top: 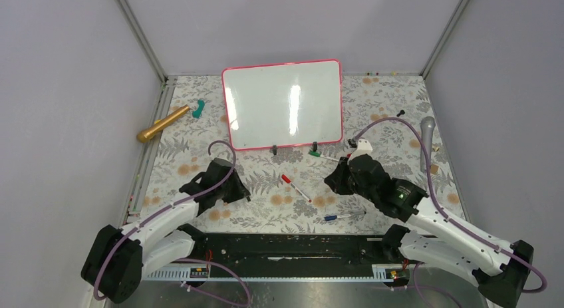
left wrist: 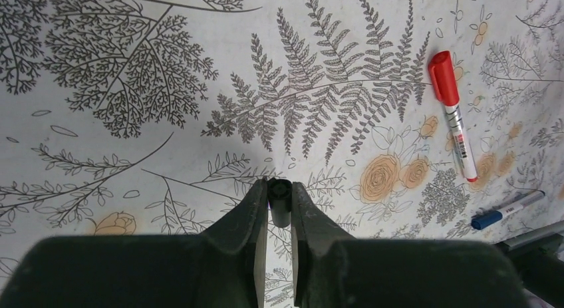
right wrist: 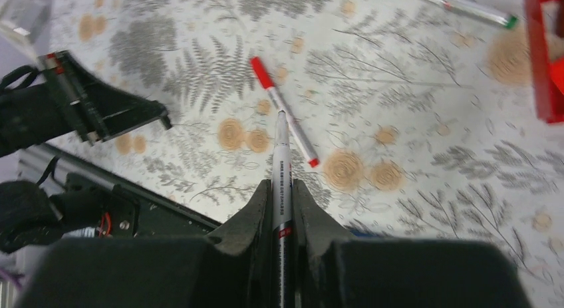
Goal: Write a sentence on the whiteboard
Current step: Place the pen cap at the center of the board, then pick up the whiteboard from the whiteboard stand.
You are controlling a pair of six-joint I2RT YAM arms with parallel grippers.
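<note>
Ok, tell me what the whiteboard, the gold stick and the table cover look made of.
Whiteboard: glossy coated white panel with bright lamp reflections; pink-red frame is likely plastic. Gold stick: metallic sheen, so metal or painted plastic, unclear which. Table cover: matte printed sheet with a fern and flower pattern; paper or vinyl, cannot tell.

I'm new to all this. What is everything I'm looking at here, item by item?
whiteboard: one, white with a pink-red frame, blank, far centre
red-capped marker: one, mid-table between the arms
blue-capped marker: one, near edge, right of centre
green-capped marker: one, just in front of the whiteboard
gold cylinder: one, far left
teal object: one, beside the gold cylinder
grey microphone: one, far right
tablecloth: one, white, fern and flower print
left gripper: shut on black cap
right gripper: shut on white-barrelled marker
</note>
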